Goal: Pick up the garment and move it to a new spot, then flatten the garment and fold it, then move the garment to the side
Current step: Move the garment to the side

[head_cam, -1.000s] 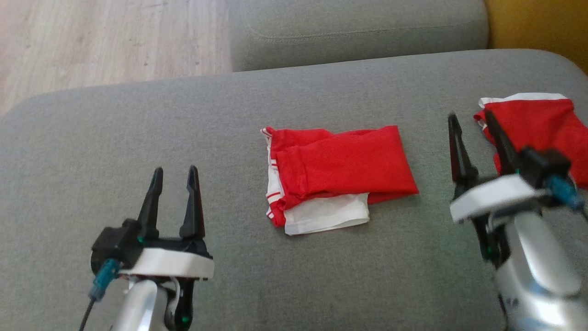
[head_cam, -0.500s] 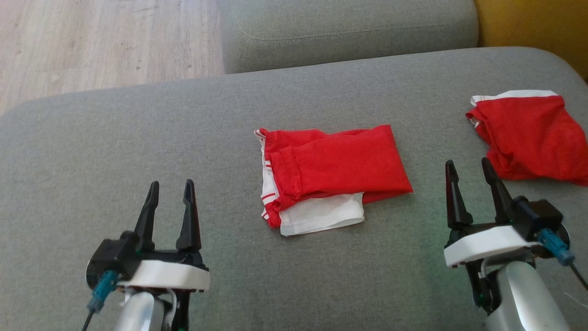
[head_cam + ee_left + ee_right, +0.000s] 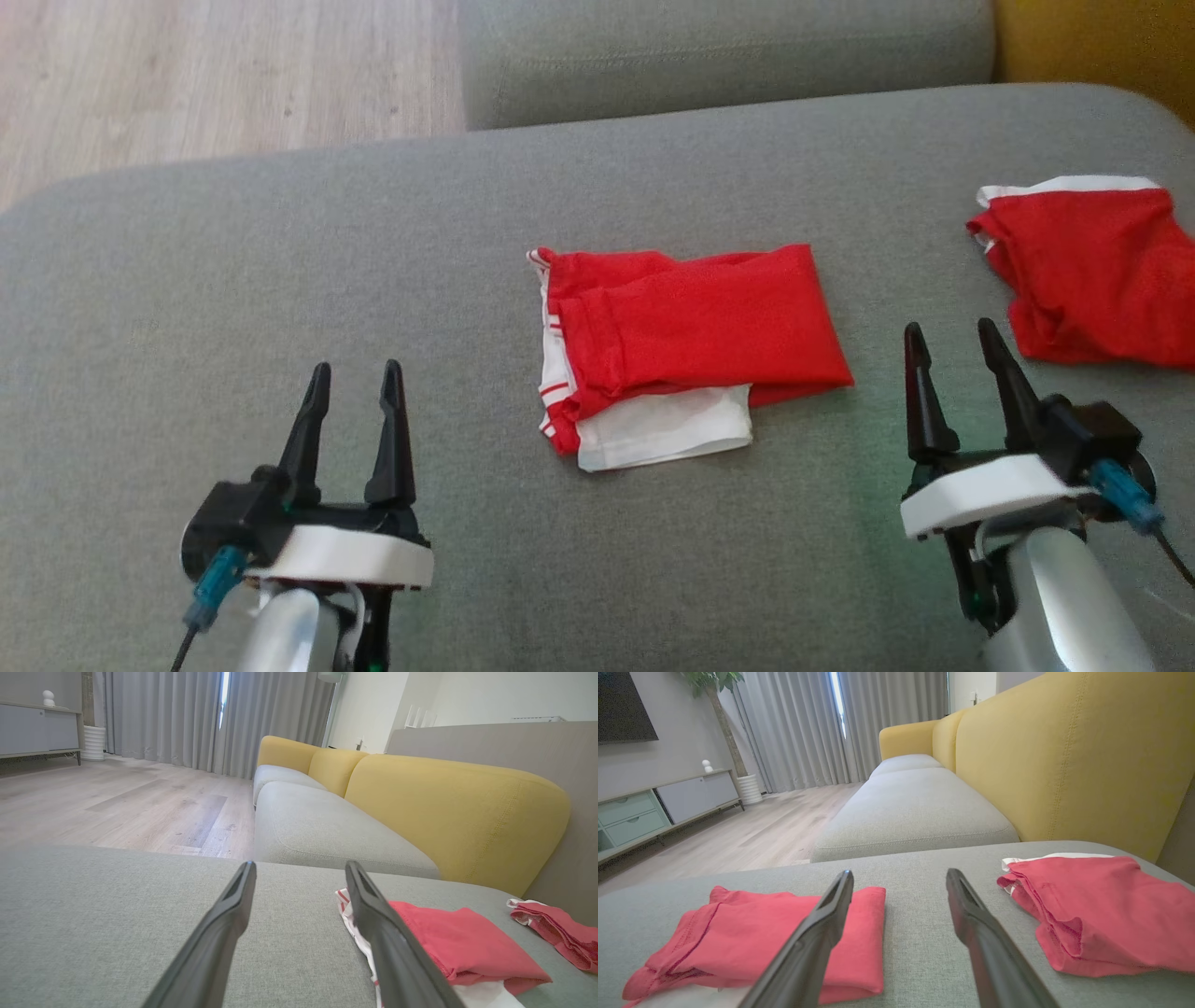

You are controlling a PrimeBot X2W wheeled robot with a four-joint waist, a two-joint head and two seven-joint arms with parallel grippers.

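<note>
Your right claw [image 3: 948, 329] has drawn back from the red garment [image 3: 1097, 271] and is now hovering just short of it, jaws spread wide and holding nothing. That garment is lying at the right edge of the grey sofa cushion [image 3: 280, 261], with pale wood floor [image 3: 187, 75] beyond and a yellow backrest [image 3: 1064, 756] behind. The folded red-and-white garment [image 3: 686, 345] is lying mid-cushion, between both claws. Your left claw [image 3: 357, 369] is hovering at the lower left, fingers pointing forward, also gaping wide and empty.
</note>
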